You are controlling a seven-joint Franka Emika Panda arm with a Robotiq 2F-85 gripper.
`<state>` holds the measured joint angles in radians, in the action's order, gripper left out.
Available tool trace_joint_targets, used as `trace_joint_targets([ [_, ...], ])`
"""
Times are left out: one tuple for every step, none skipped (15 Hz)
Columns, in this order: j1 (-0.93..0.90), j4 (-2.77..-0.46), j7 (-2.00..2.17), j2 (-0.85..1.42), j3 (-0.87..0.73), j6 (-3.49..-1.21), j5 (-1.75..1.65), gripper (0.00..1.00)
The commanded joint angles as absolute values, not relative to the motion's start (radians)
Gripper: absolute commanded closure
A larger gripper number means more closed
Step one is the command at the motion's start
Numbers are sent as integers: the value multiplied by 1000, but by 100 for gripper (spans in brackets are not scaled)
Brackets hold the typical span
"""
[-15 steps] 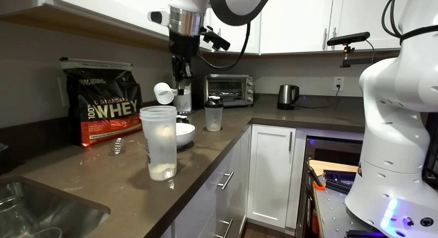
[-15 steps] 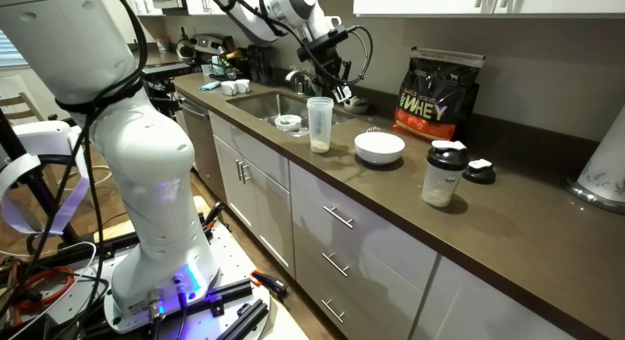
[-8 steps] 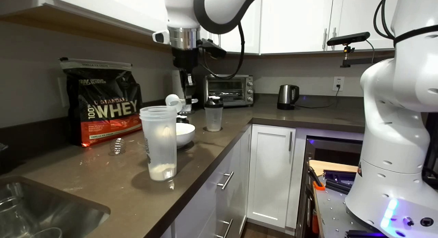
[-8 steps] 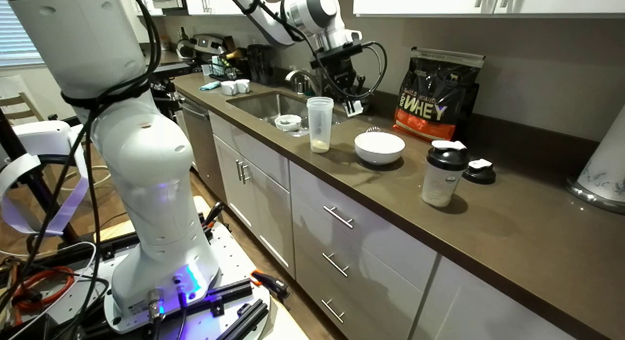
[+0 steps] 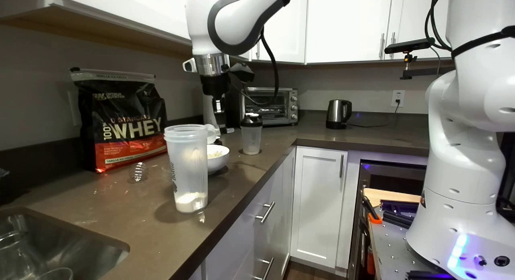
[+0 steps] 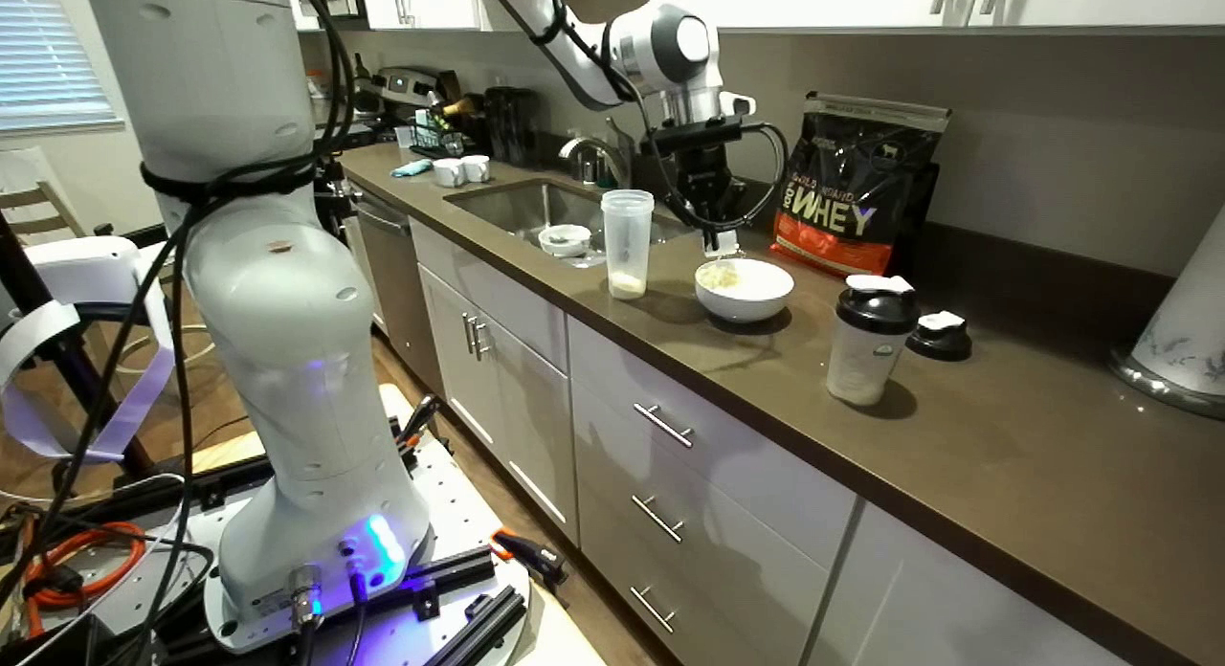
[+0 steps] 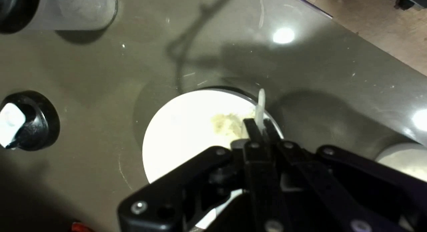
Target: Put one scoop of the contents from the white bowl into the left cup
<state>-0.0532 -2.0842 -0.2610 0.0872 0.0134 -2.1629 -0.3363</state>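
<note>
My jaws pinch the scoop point(image 6: 724, 242) by its handle point(image 7: 261, 103), presumably to leave the head point(image 5: 212, 134) free for digging. The white bowl point(image 6: 751, 307) sits beneath my jaws, powder point(image 6: 716, 277) inside; the left cup point(image 6: 627, 240) stands upright to one side of them, likely near for a short pour.

Last sec: arm point(image 6: 660, 49) dropped, gripper point(image 7: 259, 122) + scoop point(image 5: 212, 132) w/ it. In an ext view scoop was above tall cup point(image 5: 187, 167) rim lvl; now lower, partly hidden bhnd rim. Gripper now above white bowl point(image 6: 761, 302), not touching it. Powder point(image 6: 716, 277) now shows in bowl, both ext views; hardly visible b4. Arm shadow point(image 7: 247, 58) now on counter point(image 6: 1005, 436) nr bowl.
</note>
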Motion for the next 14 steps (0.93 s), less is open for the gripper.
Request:
trace_joint_targets([
  [-36, -1994, -205, 166, 5, -2116, -329, 99],
  [-34, -1977, -195, 184, 0, -2111, -330, 99],
  [-31, -1962, -187, 200, -4, -2107, -330, 99],
  [-29, -1946, -180, 216, -8, -2099, -331, 99],
  [-28, -1933, -174, 230, -11, -2092, -329, 99],
  [-27, -1920, -174, 242, -15, -2080, -324, 99],
  [-27, -1907, -174, 253, -16, -2065, -316, 99],
  [-26, -1897, -174, 263, -17, -2052, -312, 99],
  [-25, -1888, -175, 273, -18, -2040, -309, 99],
  [-24, -1879, -176, 280, -18, -2028, -307, 99],
  [-22, -1873, -180, 286, -17, -2017, -303, 99],
  [-21, -1869, -183, 291, -16, -2008, -299, 99],
  [-20, -1866, -187, 293, -15, -1997, -294, 99],
  [-19, -1863, -193, 294, -13, -1988, -288, 99],
])
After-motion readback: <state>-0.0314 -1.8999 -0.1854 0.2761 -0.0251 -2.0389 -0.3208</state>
